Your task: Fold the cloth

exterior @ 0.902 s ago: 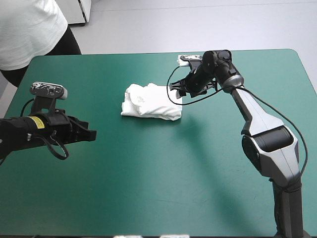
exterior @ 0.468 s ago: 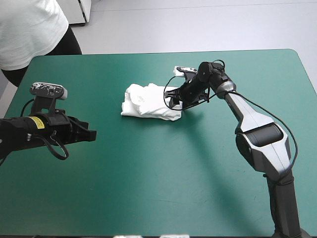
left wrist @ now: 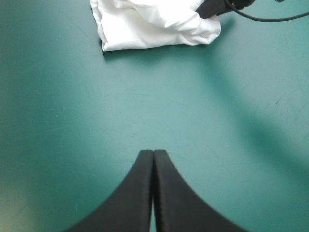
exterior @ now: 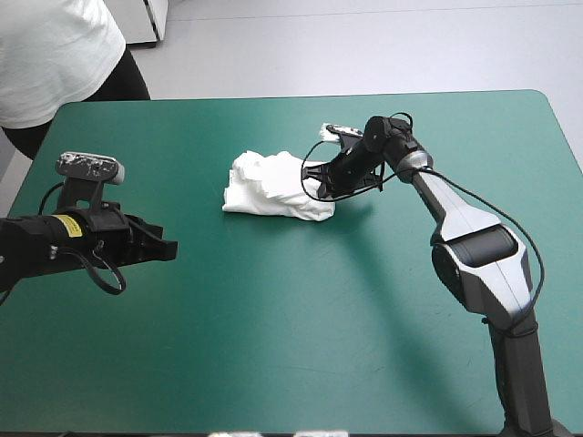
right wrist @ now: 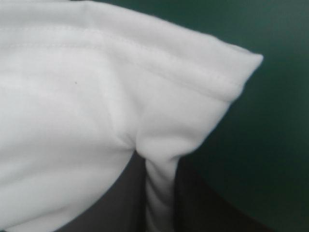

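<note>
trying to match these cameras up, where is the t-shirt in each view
High view: T-shirt bundled on the table's far middle, right gripper at its edge.
Left wrist view: T-shirt well ahead of the shut left gripper.
Right wrist view: T-shirt pinched between the fingers.
Shared landmark: the right gripper on the T-shirt's edge.

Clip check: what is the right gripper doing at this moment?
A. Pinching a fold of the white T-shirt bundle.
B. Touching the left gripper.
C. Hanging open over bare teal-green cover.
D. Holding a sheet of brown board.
A: in the right wrist view, a fold of the white short-sleeved T-shirt is squeezed between the black fingers of the right gripper, and the high view shows that gripper at the bundle's edge.
</note>
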